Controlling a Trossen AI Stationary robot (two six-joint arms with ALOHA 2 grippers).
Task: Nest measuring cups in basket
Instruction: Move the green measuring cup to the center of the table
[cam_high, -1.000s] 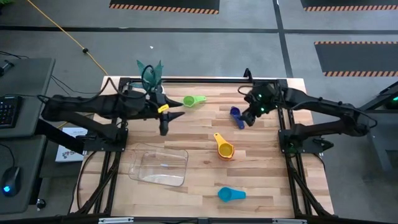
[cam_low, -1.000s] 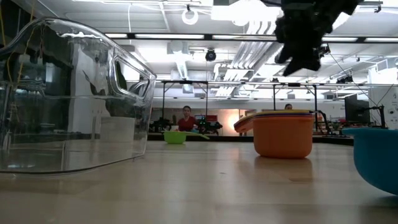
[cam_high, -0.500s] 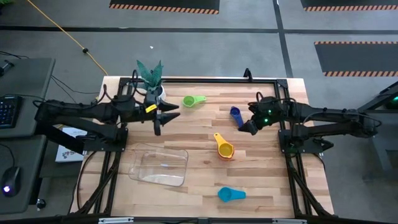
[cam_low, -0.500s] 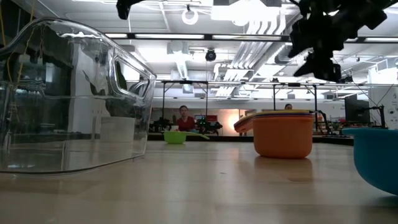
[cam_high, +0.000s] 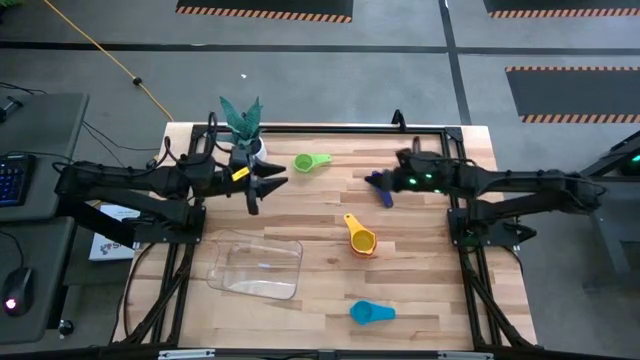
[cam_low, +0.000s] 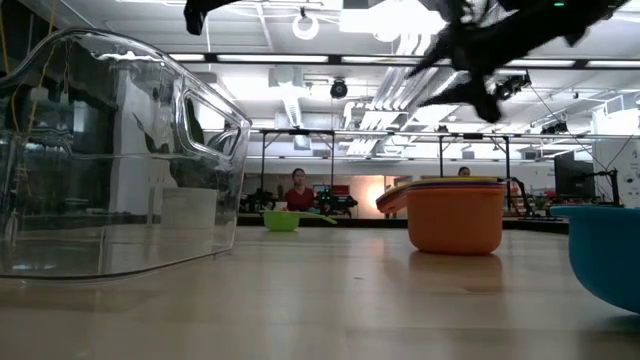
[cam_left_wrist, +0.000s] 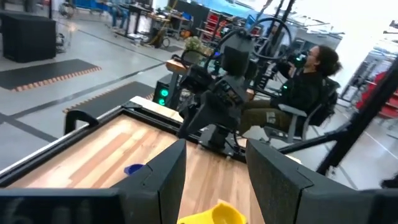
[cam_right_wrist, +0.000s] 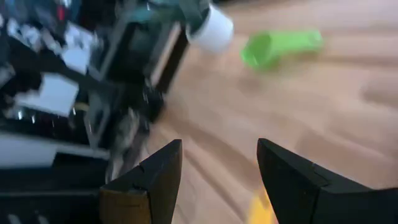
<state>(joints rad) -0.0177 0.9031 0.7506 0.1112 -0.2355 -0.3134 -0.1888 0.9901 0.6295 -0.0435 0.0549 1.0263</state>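
The clear basket (cam_high: 256, 266) stands on the table's near left part and fills the left of the low view (cam_low: 110, 160). A yellow cup sits nested in an orange cup (cam_high: 361, 240) at mid-table (cam_low: 455, 215). The green cup (cam_high: 312, 161) lies near the far edge, the dark blue cup (cam_high: 381, 192) right of centre and the light blue cup (cam_high: 371, 313) near the front. My right gripper (cam_high: 378, 181) hovers open, high over the dark blue cup. My left gripper (cam_high: 256, 192) hangs open in the air beside the plant pot.
A white pot with a green plant (cam_high: 243, 140) stands at the far left corner, close to my left arm. Bare wood lies between the basket and the orange cup (cam_high: 325, 265). A person sits beyond the table's right side (cam_left_wrist: 311, 81).
My right gripper has swung from pointing down to a slant toward the table's left, rising a little over the dark blue cup. My left gripper has drawn back a little toward the table's left. No cup has moved.
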